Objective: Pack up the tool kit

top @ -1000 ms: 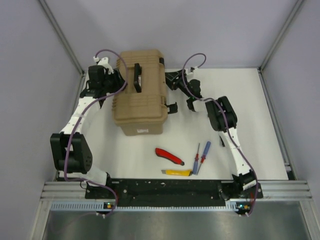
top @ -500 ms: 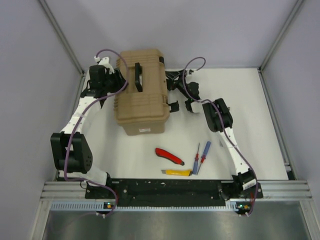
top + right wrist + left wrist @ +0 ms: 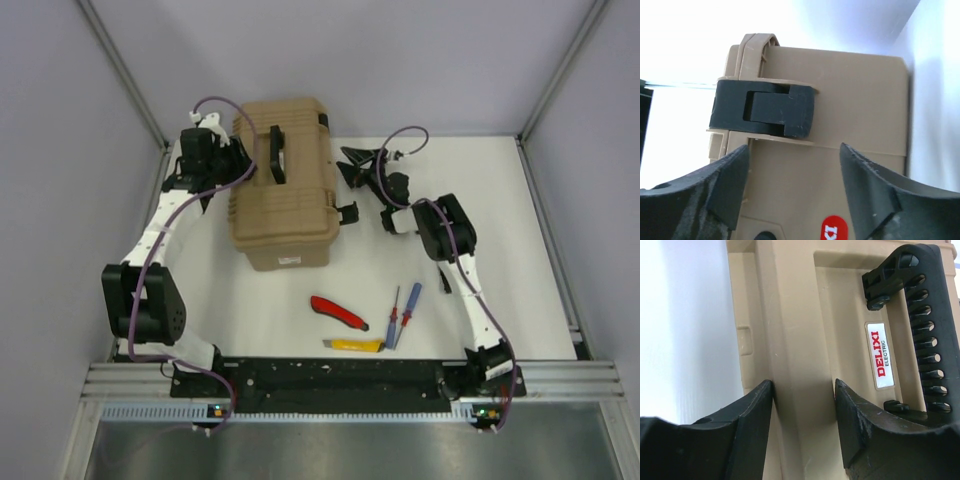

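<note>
The tan ribbed toolbox (image 3: 285, 205) stands closed at the back left, with its black handle (image 3: 273, 155) on top. My left gripper (image 3: 238, 165) is at its left side. In the left wrist view the gripper (image 3: 803, 382) straddles a raised ridge of the toolbox lid (image 3: 790, 340). My right gripper (image 3: 352, 167) is open, just off the box's right side. In the right wrist view it (image 3: 792, 148) faces a black latch (image 3: 762, 110). A red utility knife (image 3: 338, 311), a yellow utility knife (image 3: 357, 345), a red screwdriver (image 3: 394, 312) and a blue screwdriver (image 3: 409, 310) lie near the front. The hammer is out of view.
A second black latch (image 3: 347, 213) sticks out from the box's right side. Grey walls and metal rails enclose the white table (image 3: 500, 220). The black base rail (image 3: 330, 375) runs along the near edge.
My right gripper moved in against the toolbox's right side, then drew back to the right. The toolbox turned slightly. The left gripper stayed on the lid.
</note>
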Available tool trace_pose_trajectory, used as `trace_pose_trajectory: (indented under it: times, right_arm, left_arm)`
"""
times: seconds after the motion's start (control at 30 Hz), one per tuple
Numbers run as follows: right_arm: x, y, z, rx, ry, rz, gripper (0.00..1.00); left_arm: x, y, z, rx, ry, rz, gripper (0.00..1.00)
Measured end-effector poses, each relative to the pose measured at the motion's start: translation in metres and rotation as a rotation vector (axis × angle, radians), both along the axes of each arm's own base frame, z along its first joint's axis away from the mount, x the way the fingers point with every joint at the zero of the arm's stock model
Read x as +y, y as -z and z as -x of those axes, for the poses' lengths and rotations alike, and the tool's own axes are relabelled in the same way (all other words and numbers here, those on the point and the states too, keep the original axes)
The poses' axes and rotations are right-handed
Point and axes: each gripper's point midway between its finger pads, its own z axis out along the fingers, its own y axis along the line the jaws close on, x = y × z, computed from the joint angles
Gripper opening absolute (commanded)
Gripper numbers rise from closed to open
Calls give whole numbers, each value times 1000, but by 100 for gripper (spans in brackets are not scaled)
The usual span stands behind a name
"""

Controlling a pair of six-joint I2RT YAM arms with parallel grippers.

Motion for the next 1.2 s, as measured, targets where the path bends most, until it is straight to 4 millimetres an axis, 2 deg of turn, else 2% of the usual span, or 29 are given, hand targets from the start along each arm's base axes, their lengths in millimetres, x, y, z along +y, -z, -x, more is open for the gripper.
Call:
trace_pose_trajectory:
  times: [0.1, 0.2, 0.4, 0.47, 0.53, 0.77, 1.2]
  right_arm:
    - [-15, 0, 1, 3, 34, 20, 85]
    - [-18, -12, -4, -32, 41, 15, 88]
    - [-12, -76, -11, -190, 26, -38, 91]
    - [-8, -85, -10, -215, 17, -36, 91]
    - [-3, -86, -10, -216, 9, -24, 91]
    - [14, -62, -13, -148, -6, 39, 91]
    - [17, -41, -28, -109, 2, 12, 92]
  left_arm:
    - [0, -1, 1, 11, -10, -1, 64]
    - [-3, -3, 3, 23, -10, 14, 71]
    - [-8, -8, 2, 26, -25, 68, 80]
    - [-9, -9, -1, 28, -32, 84, 82]
    - [-10, -10, -4, 27, -37, 90, 83]
    - [-9, -10, -14, 10, -49, 99, 85]
    - [-10, -10, -20, -15, -52, 109, 85]
